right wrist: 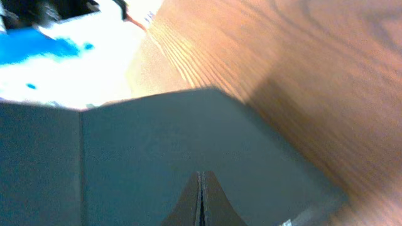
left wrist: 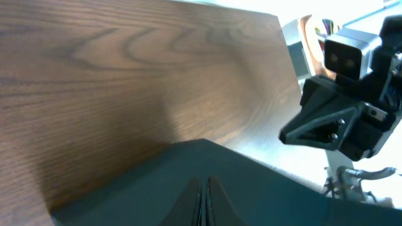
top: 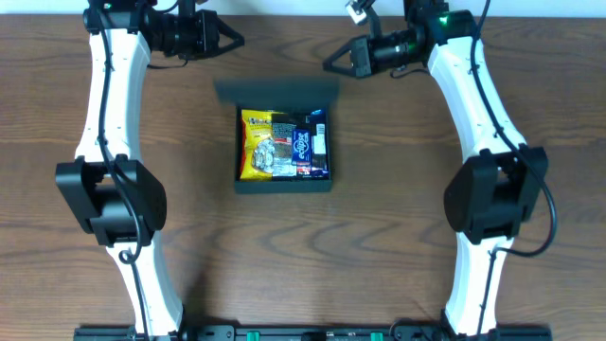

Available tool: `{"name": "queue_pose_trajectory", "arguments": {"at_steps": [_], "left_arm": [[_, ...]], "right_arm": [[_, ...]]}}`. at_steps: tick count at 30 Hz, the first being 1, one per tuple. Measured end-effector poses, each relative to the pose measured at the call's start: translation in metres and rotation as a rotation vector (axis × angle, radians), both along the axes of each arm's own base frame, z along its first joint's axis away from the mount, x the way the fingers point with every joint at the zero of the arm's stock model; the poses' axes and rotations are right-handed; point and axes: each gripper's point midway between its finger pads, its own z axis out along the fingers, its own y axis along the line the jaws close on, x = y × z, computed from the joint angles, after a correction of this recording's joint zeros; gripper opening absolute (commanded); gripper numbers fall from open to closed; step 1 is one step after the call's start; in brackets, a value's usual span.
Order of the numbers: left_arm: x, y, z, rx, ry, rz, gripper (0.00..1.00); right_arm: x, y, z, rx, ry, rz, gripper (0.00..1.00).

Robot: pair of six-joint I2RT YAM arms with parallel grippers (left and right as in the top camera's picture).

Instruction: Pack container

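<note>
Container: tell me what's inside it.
A yellow snack packet and a dark blue packet lie side by side, filling the container. Anything beneath them is covered.

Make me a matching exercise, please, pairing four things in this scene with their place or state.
Things:
1 yellow packet
2 blue packet
3 lid
4 left gripper

Place or state:
a open, at the far side of the container
b shut, by the lid's left end
c left half of the container
d right half of the container

Pairs: 1-c, 2-d, 3-a, 4-b
</note>
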Motion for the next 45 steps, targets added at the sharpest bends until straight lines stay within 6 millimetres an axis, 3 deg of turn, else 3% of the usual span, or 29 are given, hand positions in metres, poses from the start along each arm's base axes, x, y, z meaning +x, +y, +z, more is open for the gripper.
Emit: {"name": "queue_pose_trajectory", "arguments": {"at_steps": [4, 10, 14, 18, 20, 22, 24, 26, 31, 34, 39, 40, 41, 42, 43, 45], "left_arm": [[-0.013, 0.004, -0.010, 0.075, 0.017, -0.024, 0.06], [-0.014, 0.013, -0.016, 0.180, 0.002, -0.010, 0.06], [-0.013, 0.025, 0.008, 0.268, -0.089, 0.037, 0.06], [-0.002, 0.032, 0.081, 0.303, -0.363, 0.110, 0.06], [-0.006, 0.031, 0.135, 0.296, -0.534, 0.152, 0.06], [-0.018, 0.027, 0.177, 0.286, -0.655, 0.172, 0.06], [-0.039, 0.020, 0.206, 0.273, -0.717, 0.172, 0.06], [-0.062, 0.013, 0.217, 0.269, -0.710, 0.165, 0.06], [-0.106, 0.007, 0.228, 0.327, -0.728, 0.195, 0.06], [-0.143, 0.001, 0.231, 0.358, -0.800, 0.212, 0.06], [-0.208, 0.006, 0.241, 0.336, -0.973, 0.255, 0.06], [-0.222, 0.011, 0.246, 0.322, -1.029, 0.285, 0.06], [-0.231, 0.014, 0.247, 0.314, -1.056, 0.303, 0.07], [-0.240, 0.017, 0.248, 0.304, -1.082, 0.321, 0.14], [-0.247, 0.019, 0.248, 0.298, -1.100, 0.335, 0.31], [-0.259, 0.023, 0.251, 0.268, -1.137, 0.369, 0.95]], "right_arm": [[-0.016, -0.001, -0.003, -0.143, -0.046, 0.022, 0.01], [-0.010, -0.014, -0.012, -0.342, -0.107, -0.044, 0.02], [0.007, -0.038, -0.003, -0.477, -0.197, -0.152, 0.02], [0.035, -0.045, 0.058, -0.467, -0.441, -0.272, 0.01], [0.045, -0.047, 0.110, -0.419, -0.609, -0.339, 0.02], [0.042, -0.048, 0.162, -0.370, -0.752, -0.390, 0.02], [0.031, -0.049, 0.193, -0.343, -0.822, -0.409, 0.02], [0.016, -0.050, 0.209, -0.335, -0.843, -0.407, 0.02], [-0.024, -0.060, 0.203, -0.378, -0.784, -0.381, 0.02], [-0.062, -0.072, 0.203, -0.396, -0.828, -0.370, 0.01], [-0.141, -0.093, 0.246, -0.314, -1.073, -0.438, 0.05], [-0.161, -0.098, 0.256, -0.287, -1.123, -0.461, 0.12], [-0.176, -0.102, 0.261, -0.270, -1.144, -0.474, 0.29], [-0.190, -0.106, 0.263, -0.255, -1.152, -0.483, 0.49], [-0.204, -0.110, 0.261, -0.250, -1.147, -0.488, 0.98], [-0.221, -0.114, 0.252, -0.252, -1.110, -0.486, 0.99]]}}
